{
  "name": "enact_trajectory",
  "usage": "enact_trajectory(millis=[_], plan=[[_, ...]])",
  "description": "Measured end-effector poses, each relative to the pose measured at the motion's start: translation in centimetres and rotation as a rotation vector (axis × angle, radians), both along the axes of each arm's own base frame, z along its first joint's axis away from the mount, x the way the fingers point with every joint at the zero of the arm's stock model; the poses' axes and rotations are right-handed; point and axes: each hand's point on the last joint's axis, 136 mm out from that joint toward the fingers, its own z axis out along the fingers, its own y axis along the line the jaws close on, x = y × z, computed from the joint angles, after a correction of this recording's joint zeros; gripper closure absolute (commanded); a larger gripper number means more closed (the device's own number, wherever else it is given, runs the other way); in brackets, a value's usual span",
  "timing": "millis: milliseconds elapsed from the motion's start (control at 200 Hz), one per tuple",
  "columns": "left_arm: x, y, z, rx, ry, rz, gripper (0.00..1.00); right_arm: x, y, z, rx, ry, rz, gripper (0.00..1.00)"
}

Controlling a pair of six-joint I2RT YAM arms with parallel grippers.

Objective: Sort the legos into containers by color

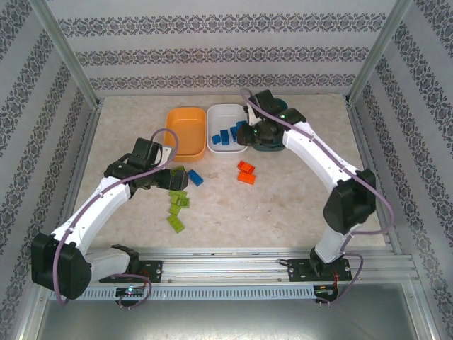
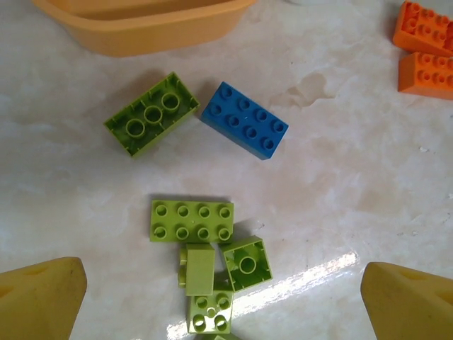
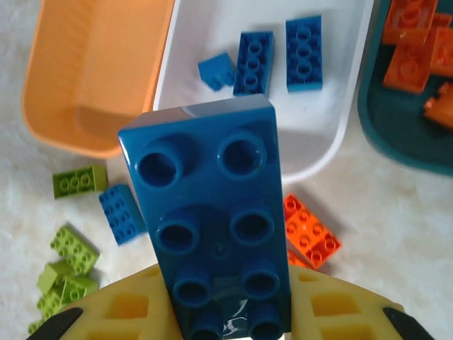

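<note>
The right pincer (image 3: pixel 226 312) squeezes a big blue brick (image 3: pixel 212 219), just before the white tub (image 3: pixel 322 145) with blue bricks (image 3: pixel 253 62) inside. Its camera shows orange bricks (image 3: pixel 410 49) in the dark teal tub (image 3: pixel 396 145); from above, the arm hides them. The left pincer (image 2: pixel 225 301) gapes wide above lime green bricks (image 2: pixel 191 219), a loose blue brick (image 2: pixel 244 119) just past them. Its fingertips (image 2: pixel 42 297) are cut off.

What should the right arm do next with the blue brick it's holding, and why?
Probably move forward over the white tub and open. The right gripper is shut on a blue brick, and that tub, just ahead, already holds other blue bricks.
</note>
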Motion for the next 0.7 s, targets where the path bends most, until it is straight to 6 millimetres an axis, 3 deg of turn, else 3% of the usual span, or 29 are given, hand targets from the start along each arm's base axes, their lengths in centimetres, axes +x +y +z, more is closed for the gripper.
enact_trajectory(millis=[250, 540, 699], plan=[[0.3, -0.2, 0.3, -0.005, -0.018, -0.008, 0.00, 5.5, 1.6, -1.2, -0.002, -0.002, -0.013, 0.71], [0.2, -0.5, 0.0, -0.017, -0.003, -0.019, 0.00, 9.2, 3.3, -2.6, -0.008, 0.003, -0.007, 0.71], [0.1, -0.5, -0.4, -0.017, 0.009, -0.022, 0.00, 10.6, 4.0, -4.4, -0.016, 0.022, -0.007, 0.71]])
